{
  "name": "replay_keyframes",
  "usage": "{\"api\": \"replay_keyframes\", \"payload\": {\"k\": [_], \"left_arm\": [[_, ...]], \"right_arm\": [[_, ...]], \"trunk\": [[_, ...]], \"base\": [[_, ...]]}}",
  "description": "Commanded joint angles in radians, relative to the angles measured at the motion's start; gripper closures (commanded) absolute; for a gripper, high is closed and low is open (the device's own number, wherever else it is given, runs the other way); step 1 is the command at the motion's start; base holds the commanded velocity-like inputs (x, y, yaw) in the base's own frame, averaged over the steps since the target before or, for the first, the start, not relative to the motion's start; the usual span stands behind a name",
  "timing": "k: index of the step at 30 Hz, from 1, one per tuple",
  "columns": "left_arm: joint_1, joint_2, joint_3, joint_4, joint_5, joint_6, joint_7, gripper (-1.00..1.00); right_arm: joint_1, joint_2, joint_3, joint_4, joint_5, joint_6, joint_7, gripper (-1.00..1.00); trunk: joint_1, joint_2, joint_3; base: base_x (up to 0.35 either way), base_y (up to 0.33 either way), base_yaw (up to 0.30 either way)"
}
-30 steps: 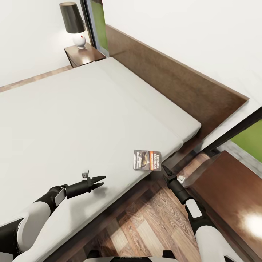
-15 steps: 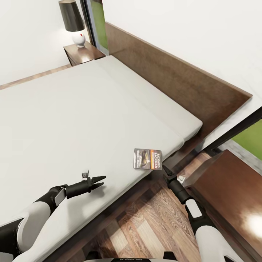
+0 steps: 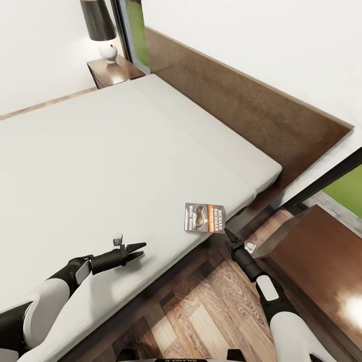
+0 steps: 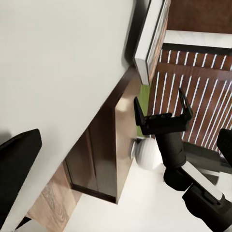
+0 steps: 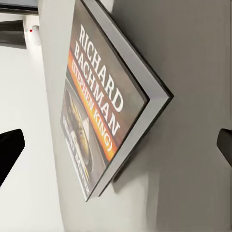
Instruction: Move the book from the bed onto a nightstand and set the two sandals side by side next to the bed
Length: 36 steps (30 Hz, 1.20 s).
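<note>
book (image 3: 204, 218) flat at bed (image 3: 100, 166) edge — long axis aslant to it | right gripper (image 3: 229, 235) open, empty — just short

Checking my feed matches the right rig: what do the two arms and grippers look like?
Both arms have glossy white shells with black joints and black forearms, each bearing a small white panel near the wrist. The left gripper and right gripper are black with two slim pointed fingers. The left wrist carries a small grey knob. No cables are visible.

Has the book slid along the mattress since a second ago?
No. The book keeps its spot by the mattress corner; only the camera view shifted slightly.
</note>
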Motion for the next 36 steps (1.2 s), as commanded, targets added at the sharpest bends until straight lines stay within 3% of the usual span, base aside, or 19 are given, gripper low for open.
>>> {"api": "replay_keyframes", "payload": {"k": [1,12,25,36], "left_arm": [[0.0,0.0,-0.005,0.0,0.002,0.006,0.0,-1.0],[0.0,0.0,-0.005,0.0,0.003,0.006,0.001,-1.0],[0.0,0.0,-0.005,0.0,0.002,0.006,0.0,-1.0],[0.0,0.0,-0.005,0.0,0.003,0.006,-0.001,-1.0]], "right_arm": [[-0.001,0.001,-0.005,0.0,-0.003,0.009,0.002,-1.0],[-0.001,0.002,-0.005,0.003,-0.003,0.009,0.002,-1.0],[-0.001,0.002,-0.004,0.001,-0.003,0.009,0.002,-1.0],[-0.001,0.002,-0.005,0.0,-0.003,0.009,0.002,-1.0]], "trunk": [[0.004,-0.008,-0.004],[0.012,-0.022,-0.01],[0.061,-0.113,-0.051],[0.061,-0.113,-0.051]], "base": [[0.0,0.0,0.0],[0.0,0.0,0.0],[0.0,0.0,0.0],[0.0,0.0,0.0]]}}
